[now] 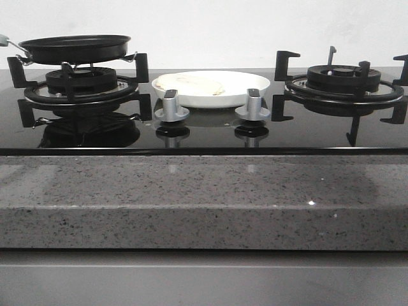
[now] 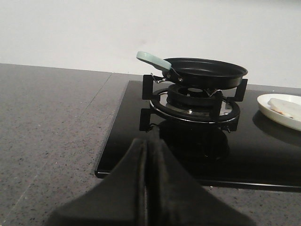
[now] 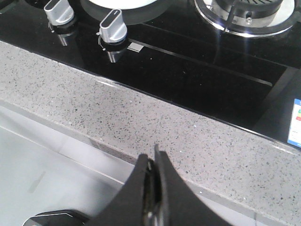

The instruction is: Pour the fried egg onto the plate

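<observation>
The fried egg, a pale flat disc, lies inside the white plate at the middle back of the black glass hob. In the left wrist view the plate shows at one edge with the egg on it. A small black frying pan with a pale green handle sits on the left burner, with nothing visible in it. My left gripper is shut and holds nothing, short of the hob's corner. The right gripper is shut on nothing over the counter's front edge. Neither gripper appears in the front view.
Two silver knobs stand in front of the plate. The right burner with black pan supports has nothing on it. A speckled grey stone counter surrounds the hob. A white wall rises behind.
</observation>
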Controlling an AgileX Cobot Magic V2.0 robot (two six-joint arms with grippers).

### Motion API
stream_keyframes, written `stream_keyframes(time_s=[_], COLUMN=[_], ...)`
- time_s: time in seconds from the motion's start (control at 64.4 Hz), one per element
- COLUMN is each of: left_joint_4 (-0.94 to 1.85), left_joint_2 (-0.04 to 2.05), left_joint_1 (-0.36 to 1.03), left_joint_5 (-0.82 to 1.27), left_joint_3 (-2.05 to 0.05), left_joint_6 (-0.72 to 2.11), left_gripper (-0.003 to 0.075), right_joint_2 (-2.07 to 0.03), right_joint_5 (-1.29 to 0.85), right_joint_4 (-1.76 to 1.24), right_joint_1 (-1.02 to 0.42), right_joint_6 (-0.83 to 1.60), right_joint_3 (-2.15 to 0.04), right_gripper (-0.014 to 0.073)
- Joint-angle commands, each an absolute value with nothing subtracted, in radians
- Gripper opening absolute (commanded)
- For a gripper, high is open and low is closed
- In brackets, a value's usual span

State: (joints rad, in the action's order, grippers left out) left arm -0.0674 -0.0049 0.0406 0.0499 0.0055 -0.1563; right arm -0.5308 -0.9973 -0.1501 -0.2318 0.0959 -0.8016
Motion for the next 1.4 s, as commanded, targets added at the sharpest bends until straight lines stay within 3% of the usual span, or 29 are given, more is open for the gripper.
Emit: stream_keyframes(time_s=[0.0, 0.683, 1.087, 1.382], left_joint_4=[-0.074, -0.074, -0.074, -0.074], left_joint_2=[-0.025, -0.025, -0.025, -0.025], left_joint_1=[0.041, 0.041, 0.041, 0.041], left_joint_5=[-0.028, -0.028, -0.028, -0.028], left_joint_3=[0.012, 0.012, 0.012, 0.012], left_joint_6=[-0.165, -0.165, -0.165, -0.165], left_gripper=[-0.0019, -0.0019, -0.0019, -0.0019], right_joint_2=[-0.534, -0.514, -0.131, 0.032], right_joint_5=[-0.935, -0.907, -0.172, 0.038], right_joint_4=[-0.151, -0.055, -0.014, -0.042], right_joint_1=[-0.229, -0.221, -0.017, 0.014], right_joint_6=[0.106, 0.106, 0.106, 0.106], right_joint_3=[-0.823, -0.802, -0.213, 0.023], right_gripper=[-0.0069, -0.0069, -0.0069, -0.0069])
